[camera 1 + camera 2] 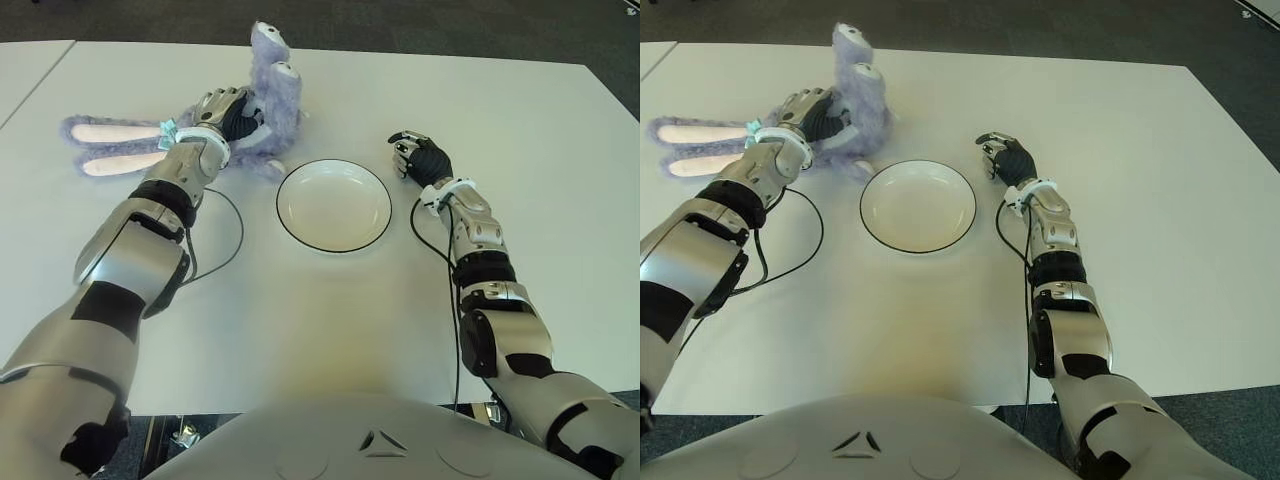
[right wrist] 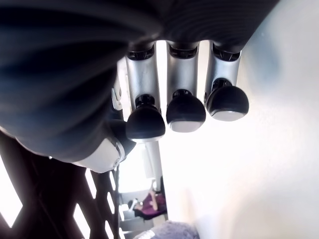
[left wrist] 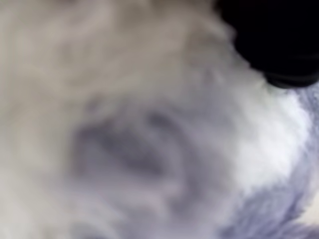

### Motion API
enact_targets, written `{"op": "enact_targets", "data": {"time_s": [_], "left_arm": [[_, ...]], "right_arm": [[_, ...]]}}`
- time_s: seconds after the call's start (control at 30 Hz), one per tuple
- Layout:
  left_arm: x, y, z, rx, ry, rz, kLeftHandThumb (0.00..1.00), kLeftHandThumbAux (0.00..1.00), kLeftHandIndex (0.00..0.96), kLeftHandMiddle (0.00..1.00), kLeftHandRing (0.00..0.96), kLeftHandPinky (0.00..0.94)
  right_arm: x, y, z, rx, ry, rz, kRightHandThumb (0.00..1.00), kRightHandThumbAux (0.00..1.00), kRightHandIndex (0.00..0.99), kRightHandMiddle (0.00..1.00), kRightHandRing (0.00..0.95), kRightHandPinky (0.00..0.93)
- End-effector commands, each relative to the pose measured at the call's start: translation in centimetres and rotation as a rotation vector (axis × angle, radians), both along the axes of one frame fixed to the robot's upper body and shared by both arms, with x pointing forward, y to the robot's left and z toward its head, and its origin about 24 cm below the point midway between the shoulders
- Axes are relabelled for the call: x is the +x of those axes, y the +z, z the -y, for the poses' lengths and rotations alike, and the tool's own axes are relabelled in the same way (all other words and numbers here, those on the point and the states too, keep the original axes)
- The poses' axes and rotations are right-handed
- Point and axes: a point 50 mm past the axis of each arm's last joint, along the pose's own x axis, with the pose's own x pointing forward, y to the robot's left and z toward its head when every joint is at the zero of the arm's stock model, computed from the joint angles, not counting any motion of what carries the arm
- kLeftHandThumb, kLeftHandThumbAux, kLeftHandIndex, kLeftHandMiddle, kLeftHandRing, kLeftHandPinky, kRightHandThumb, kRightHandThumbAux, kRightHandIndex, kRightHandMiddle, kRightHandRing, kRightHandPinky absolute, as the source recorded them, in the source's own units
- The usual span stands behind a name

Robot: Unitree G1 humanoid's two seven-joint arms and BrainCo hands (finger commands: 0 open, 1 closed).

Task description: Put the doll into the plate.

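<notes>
The doll (image 1: 275, 95) is a fluffy lilac rabbit lying at the far left of the white table (image 1: 330, 320), its long pink-lined ears (image 1: 115, 145) stretched out to the left. My left hand (image 1: 228, 112) lies over its body with the fingers curled into the fur. In the left wrist view, pale fur (image 3: 149, 124) fills almost everything. The white plate (image 1: 334, 238) with a dark rim sits bare at the table's middle, just right of the doll. My right hand (image 1: 418, 157) shows beside the plate's right side, its fingertips (image 2: 185, 110) loosely bent and holding nothing.
A black cable (image 1: 232, 245) loops over the table by my left forearm, and another (image 1: 440, 255) runs along my right forearm. A second table (image 1: 30, 60) adjoins at the far left. Dark floor lies beyond the far edge.
</notes>
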Motion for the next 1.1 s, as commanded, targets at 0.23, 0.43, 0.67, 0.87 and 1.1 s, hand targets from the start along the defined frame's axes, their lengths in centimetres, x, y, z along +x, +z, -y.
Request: {"op": "enact_targets", "data": {"time_s": [0.23,0.43,0.67,0.87,1.1], "left_arm": [[-2.6,-5.8,-0.9,-0.058,0.107,-0.231,1.0,0.726,0.9,0.898,0.814,0.411],[-2.5,-5.6,-0.9,-0.076,0.112,-0.214,1.0,0.727,0.923,0.91,0.831,0.412],[-2.4,-5.3,-0.8,-0.095,0.12,-0.194,1.0,0.726,0.936,0.92,0.844,0.415],[-2.2,-4.9,-0.7,-0.107,0.117,-0.152,1.0,0.726,0.937,0.917,0.846,0.414],[-1.1,-2.4,-0.5,-0.114,0.078,-0.048,1.0,0.724,0.934,0.92,0.856,0.423]], "right_arm": [[-1.4,-3.8,0.7,0.008,-0.016,-0.189,0.691,0.729,0.437,0.874,0.861,0.854],[-1.4,-3.8,0.8,0.011,-0.014,-0.194,0.691,0.729,0.437,0.872,0.86,0.851],[-1.3,-3.9,0.8,0.011,-0.013,-0.198,0.692,0.728,0.438,0.863,0.851,0.839],[-1.2,-4.0,0.8,0.009,-0.011,-0.206,0.692,0.727,0.438,0.856,0.843,0.834],[-1.2,-4.2,0.9,0.004,-0.003,-0.21,0.691,0.728,0.438,0.851,0.838,0.831]]}}
